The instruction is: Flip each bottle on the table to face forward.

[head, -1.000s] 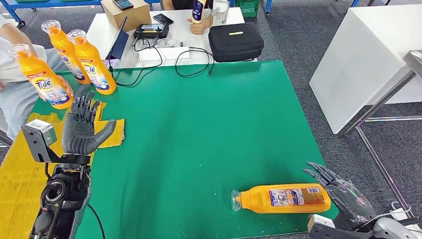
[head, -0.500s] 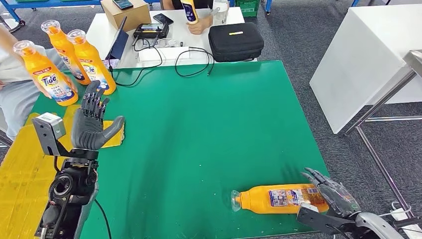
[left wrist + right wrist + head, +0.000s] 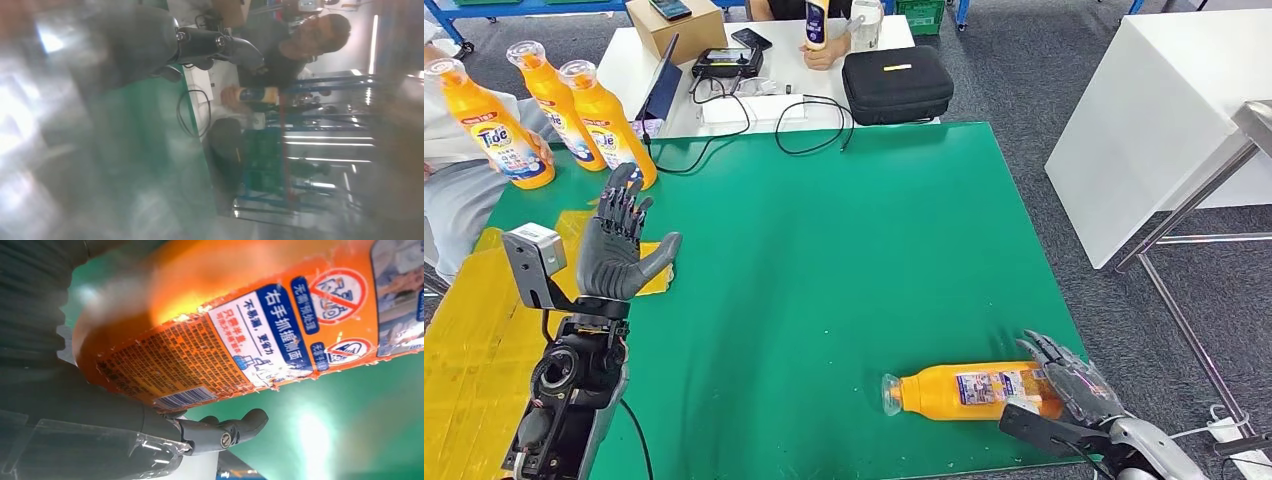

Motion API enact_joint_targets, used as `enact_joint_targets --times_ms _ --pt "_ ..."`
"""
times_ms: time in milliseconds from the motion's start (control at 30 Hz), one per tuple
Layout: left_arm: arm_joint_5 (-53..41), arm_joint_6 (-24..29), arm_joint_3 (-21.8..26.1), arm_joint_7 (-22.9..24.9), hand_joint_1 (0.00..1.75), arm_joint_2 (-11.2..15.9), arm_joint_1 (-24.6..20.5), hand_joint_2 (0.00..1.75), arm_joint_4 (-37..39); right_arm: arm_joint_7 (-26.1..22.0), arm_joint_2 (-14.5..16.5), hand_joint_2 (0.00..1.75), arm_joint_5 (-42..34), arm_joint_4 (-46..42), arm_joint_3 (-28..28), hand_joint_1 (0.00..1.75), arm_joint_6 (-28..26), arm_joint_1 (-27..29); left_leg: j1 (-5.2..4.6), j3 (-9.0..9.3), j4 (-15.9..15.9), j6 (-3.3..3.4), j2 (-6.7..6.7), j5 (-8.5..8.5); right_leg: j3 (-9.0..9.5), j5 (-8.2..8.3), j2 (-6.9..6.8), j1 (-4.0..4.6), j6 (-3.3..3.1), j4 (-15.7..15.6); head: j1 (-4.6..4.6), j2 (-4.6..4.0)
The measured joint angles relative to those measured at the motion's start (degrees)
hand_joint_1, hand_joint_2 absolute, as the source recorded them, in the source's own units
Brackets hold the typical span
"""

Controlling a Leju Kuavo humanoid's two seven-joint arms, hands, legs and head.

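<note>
Around the green counter (image 3: 844, 260) there's plenty going on: a white desk beyond it carries a black case (image 3: 897, 83), a cardboard box (image 3: 677, 25), a tablet (image 3: 726, 61) and loose cables (image 3: 814, 115), and a person at the far side holds up a small bottle (image 3: 817, 22). Only an orange bottle lies between the two hands on the green surface.

The lying bottle (image 3: 969, 391) is on its side at the near right edge, cap pointing left, back label up (the right wrist view shows the barcode and small print). The right hand (image 3: 1069, 385) is wrapped against its base end, fingers over the top; whether it truly grips, I cannot tell.

The left hand (image 3: 619, 245) is raised, open and holding nothing, fingers spread above a yellow mat (image 3: 484, 330).

Compared with a second ago, the right hand has closed in over the bottle's base, nudging it slightly left; the left hand has shifted slightly; the person at far left has pulled their held bottle (image 3: 492, 124) back.

Count: four orange bottles: one lying, two upright bottles (image 3: 584, 115) at the far left corner, one in a person's hand.
</note>
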Motion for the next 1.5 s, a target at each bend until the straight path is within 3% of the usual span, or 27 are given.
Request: enact_joint_targets --times_ms 67,133,267,700,933,1100,1267,1500 --pt "0.00 0.00 -0.05 0.03 0.00 -0.16 -0.26 1.75 0.28 -0.05 0.74 1.75 0.11 0.93 0.66 1.10 -0.46 -0.88 0.00 0.06 0.00 0.00 0.02 0.00 0.05 0.00 0.01 0.00 0.00 0.00 0.01 0.01" --pt "0.01 0.00 -0.07 0.06 0.00 -0.28 -0.43 1.75 0.48 -0.14 1.32 1.75 0.17 1.70 1.19 1.47 -0.77 -1.64 0.01 0.11 0.00 0.00 0.06 -0.01 0.09 0.00 0.02 0.01 0.00 0.00 0.01 0.00" --pt "0.07 0.00 -0.09 0.16 0.00 -0.50 -0.65 1.75 0.89 -0.52 2.53 1.75 0.43 2.98 1.78 1.71 -1.71 -2.86 0.02 0.19 0.00 -0.01 0.12 -0.01 0.16 0.00 0.05 0.02 0.00 0.00 0.00 0.01" --pt "0.24 0.02 -0.10 0.26 0.00 -0.75 -0.75 1.75 1.20 -0.89 6.13 1.75 1.43 5.25 1.66 1.75 -4.21 -4.70 0.04 0.36 -0.01 -0.01 0.14 -0.01 0.34 0.02 0.06 0.05 -0.02 0.00 0.00 0.01" --pt "0.42 0.43 -0.10 0.81 0.00 -1.08 -0.35 1.75 1.19 2.23 10.23 1.75 2.91 6.25 0.73 1.75 -7.83 -6.26 0.05 0.34 -0.01 -0.01 0.14 -0.01 0.34 0.02 0.05 0.07 -0.02 0.01 0.01 0.01" --pt "0.55 0.48 -0.11 1.23 0.00 -1.25 0.51 1.75 0.40 1.30 15.28 1.75 0.30 6.64 -1.75 1.75 -12.54 -7.10 0.05 0.25 -0.01 -0.02 0.11 0.02 0.30 0.02 0.03 0.08 -0.03 0.02 -0.01 0.01" --pt "1.26 -0.35 -0.69 1.98 0.00 -1.31 1.09 1.75 -0.77 -1.83 21.51 1.75 -8.75 6.14 -5.37 1.75 -16.95 -8.82 0.06 0.19 -0.01 -0.03 0.10 0.02 0.22 0.02 0.03 0.09 -0.03 0.02 -0.01 0.01" --pt "4.61 -4.30 -2.86 3.67 0.00 -1.55 1.08 1.75 -1.45 -4.58 27.54 1.75 -14.36 4.98 -7.46 1.75 -18.92 -10.89 0.06 0.13 -0.01 -0.03 0.06 0.02 0.19 0.01 0.02 0.08 -0.03 0.02 0.01 0.00"
